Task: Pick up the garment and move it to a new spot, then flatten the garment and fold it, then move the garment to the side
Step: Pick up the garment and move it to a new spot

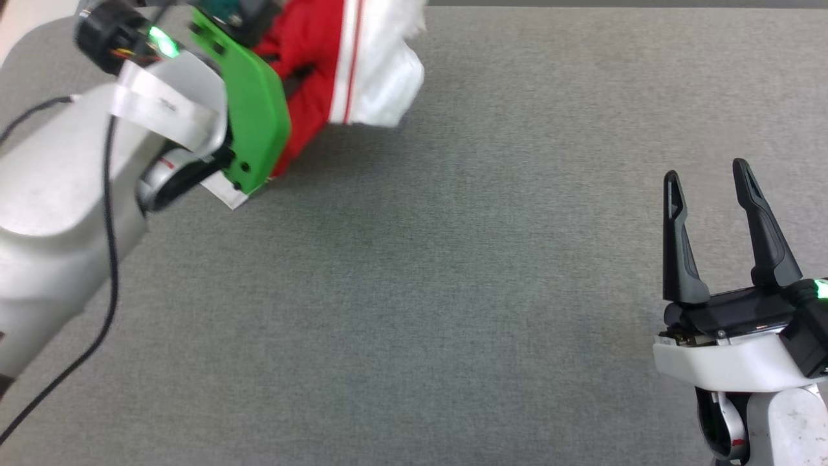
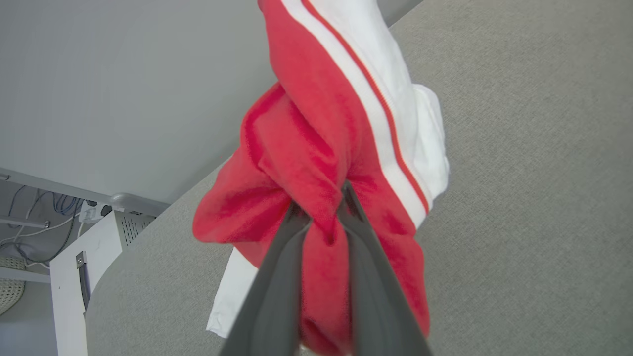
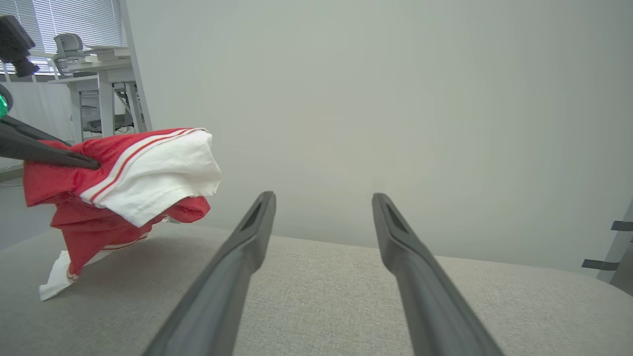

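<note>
The garment (image 1: 336, 71), red with a white sleeve and red-and-white striped trim, hangs bunched at the head view's top left, lifted off the grey table (image 1: 453, 291). My left gripper (image 2: 324, 207) is shut on a fold of its red fabric; its dark fingers (image 2: 277, 277) pinch the cloth in the left wrist view. In the right wrist view the garment (image 3: 123, 188) dangles at the left, its lowest white corner touching the table. My right gripper (image 1: 708, 171) stands open at the lower right, fingers pointing up, with nothing between them, far from the cloth.
The grey fabric-covered table spreads across the head view. A black cable (image 1: 110, 259) loops along my left arm. Off the table's far corner stand a white cabinet (image 2: 94, 252), and desks with a chair (image 3: 74, 49) by a window.
</note>
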You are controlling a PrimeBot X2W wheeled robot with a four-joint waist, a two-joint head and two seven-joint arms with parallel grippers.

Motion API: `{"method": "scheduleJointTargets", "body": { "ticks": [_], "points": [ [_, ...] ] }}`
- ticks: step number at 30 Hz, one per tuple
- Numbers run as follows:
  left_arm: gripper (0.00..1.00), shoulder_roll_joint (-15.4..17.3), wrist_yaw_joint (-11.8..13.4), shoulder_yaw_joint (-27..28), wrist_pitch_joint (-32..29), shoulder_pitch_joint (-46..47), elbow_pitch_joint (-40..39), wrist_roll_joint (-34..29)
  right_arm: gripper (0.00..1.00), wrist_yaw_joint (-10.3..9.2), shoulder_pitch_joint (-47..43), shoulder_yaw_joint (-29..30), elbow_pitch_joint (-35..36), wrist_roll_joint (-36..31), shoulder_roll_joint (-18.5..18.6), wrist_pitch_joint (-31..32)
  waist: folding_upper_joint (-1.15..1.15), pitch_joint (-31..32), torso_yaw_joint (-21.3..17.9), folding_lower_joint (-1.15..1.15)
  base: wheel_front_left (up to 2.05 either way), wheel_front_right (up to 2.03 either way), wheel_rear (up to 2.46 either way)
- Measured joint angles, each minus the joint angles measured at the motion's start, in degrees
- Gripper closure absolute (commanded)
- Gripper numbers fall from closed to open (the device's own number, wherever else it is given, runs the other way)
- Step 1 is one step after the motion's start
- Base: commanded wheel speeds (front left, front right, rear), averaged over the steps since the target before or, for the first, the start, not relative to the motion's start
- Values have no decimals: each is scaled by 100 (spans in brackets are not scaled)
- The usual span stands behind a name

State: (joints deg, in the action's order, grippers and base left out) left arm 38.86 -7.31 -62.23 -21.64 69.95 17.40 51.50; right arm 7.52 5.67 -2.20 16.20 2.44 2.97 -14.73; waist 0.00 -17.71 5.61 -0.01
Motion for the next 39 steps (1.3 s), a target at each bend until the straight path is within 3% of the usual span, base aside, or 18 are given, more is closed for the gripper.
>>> {"method": "scheduleJointTargets", "body": {
  "ticks": [6, 16, 26, 33, 34, 35, 39],
  "points": [
    [100, -571, -1, -965, 51, 7, -287, -8, 0, 1, -4, 8, -11, 143, -1, 0, 0, 117, -479, 0, 0, 0, 0],
    [100, -1538, -1, -1122, -205, -316, -800, -339, 0, 1, -82, 90, -3, 334, 1, 0, 0, 186, -1221, 0, 0, 0, 0],
    [100, -1874, -1, -1123, -624, -1551, -417, -883, 0, 1, -55, 89, 11, 442, 0, 0, 0, -110, -1559, 0, 0, 0, 0],
    [100, -2006, 0, -1058, -548, -2000, -142, -1249, 0, 1, -41, 121, -13, 441, 0, 0, 0, -195, -1592, 0, 0, 0, 0],
    [34, -2027, 0, -1063, -427, -1999, -92, -1271, 0, 1, -42, 144, -20, 441, 0, 0, 0, -183, -1575, 0, 0, 0, 0],
    [0, -2040, -1, -1071, -271, -1997, -3, -1298, 0, 1, -42, 155, -35, 438, 1, 0, 0, -162, -1554, 0, 0, 0, 0],
    [0, -2125, -2, -1127, 713, -1962, 286, -1394, 0, 0, -69, 168, -102, 421, 1, 0, 0, -12, -1462, 0, 0, 0, 0]
  ]
}}
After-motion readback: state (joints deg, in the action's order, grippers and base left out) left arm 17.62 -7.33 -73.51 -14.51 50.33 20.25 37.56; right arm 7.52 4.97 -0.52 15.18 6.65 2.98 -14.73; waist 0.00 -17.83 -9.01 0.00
